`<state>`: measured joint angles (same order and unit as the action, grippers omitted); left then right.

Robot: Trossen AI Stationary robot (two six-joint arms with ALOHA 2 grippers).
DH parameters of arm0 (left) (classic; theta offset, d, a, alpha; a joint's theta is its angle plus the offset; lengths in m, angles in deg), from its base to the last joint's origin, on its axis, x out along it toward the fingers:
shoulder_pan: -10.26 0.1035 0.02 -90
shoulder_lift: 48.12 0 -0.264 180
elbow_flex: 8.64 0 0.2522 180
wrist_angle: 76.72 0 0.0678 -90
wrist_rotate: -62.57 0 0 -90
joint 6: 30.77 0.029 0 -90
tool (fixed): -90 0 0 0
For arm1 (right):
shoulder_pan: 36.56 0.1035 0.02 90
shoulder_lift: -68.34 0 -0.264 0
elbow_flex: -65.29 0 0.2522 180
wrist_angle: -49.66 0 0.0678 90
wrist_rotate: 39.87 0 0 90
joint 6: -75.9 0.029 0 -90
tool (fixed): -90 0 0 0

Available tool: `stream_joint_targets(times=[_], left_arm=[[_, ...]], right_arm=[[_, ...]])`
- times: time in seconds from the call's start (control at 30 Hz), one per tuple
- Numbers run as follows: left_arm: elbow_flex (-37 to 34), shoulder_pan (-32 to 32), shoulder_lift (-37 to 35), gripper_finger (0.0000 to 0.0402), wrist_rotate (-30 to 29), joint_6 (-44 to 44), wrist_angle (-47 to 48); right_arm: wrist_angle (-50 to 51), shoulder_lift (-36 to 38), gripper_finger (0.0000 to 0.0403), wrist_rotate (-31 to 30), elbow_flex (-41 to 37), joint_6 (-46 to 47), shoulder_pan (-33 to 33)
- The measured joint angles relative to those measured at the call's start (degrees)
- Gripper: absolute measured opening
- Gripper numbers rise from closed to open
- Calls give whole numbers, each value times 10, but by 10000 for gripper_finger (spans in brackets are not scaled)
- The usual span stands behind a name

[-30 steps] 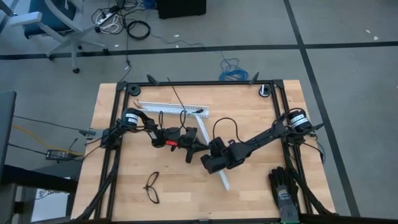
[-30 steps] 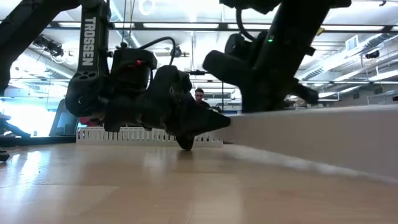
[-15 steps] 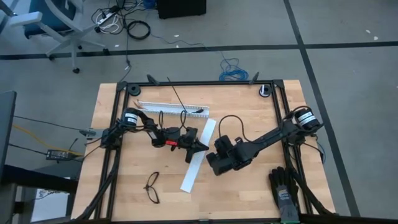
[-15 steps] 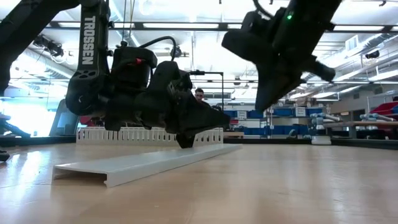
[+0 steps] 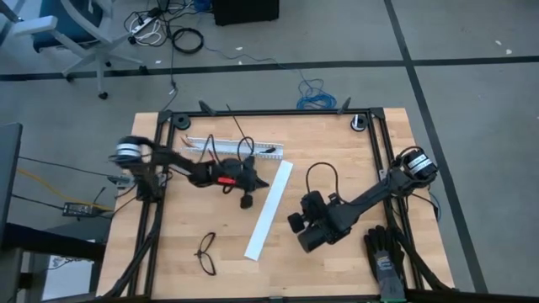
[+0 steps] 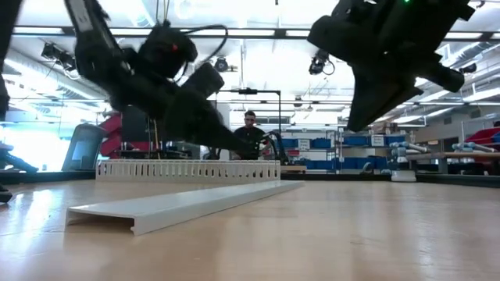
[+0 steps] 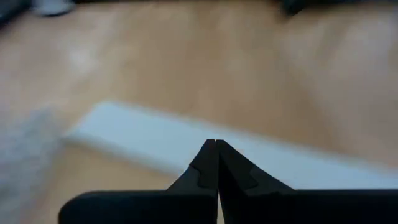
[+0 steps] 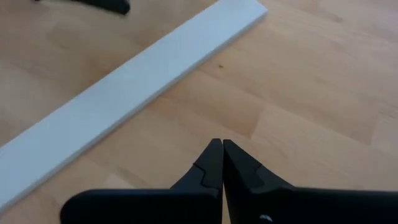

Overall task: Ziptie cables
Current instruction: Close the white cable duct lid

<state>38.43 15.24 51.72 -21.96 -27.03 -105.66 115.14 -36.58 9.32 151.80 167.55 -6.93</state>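
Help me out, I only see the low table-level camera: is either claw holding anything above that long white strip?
Observer: No. The left gripper is shut with nothing between its fingers, as its own wrist view shows.
Visitor: And the other one?
Observer: The right gripper is shut and empty too, pointing toward the white strip, which lies flat on the wood.
Visitor: Anything on the table that I miss?
Observer: From above, dark gloves lie at the table's edge on the right arm's side, well apart from the strip.
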Motion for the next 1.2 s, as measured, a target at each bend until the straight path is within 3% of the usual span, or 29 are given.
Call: stream_joint_targets(times=[0.17,0.27,0.4,0.67,0.87,1.03,1.2], left_arm=[[0,-14,-115,2,-125,61,229],[0,-25,-150,1,-117,73,354],[-1,-55,-142,1,-51,71,467],[13,-125,-103,1,13,36,425],[64,-129,-29,1,66,31,377],[150,-129,65,1,99,20,330],[257,-125,140,2,84,20,286]], right_arm=[[3,0,0,-16,-1,23,9],[0,0,0,-16,-1,26,10],[-4,0,0,-16,-1,26,10],[29,0,0,-21,-1,21,16],[83,0,0,-22,-1,63,35],[135,0,0,-22,-1,123,62],[197,0,0,-14,-1,219,106]])
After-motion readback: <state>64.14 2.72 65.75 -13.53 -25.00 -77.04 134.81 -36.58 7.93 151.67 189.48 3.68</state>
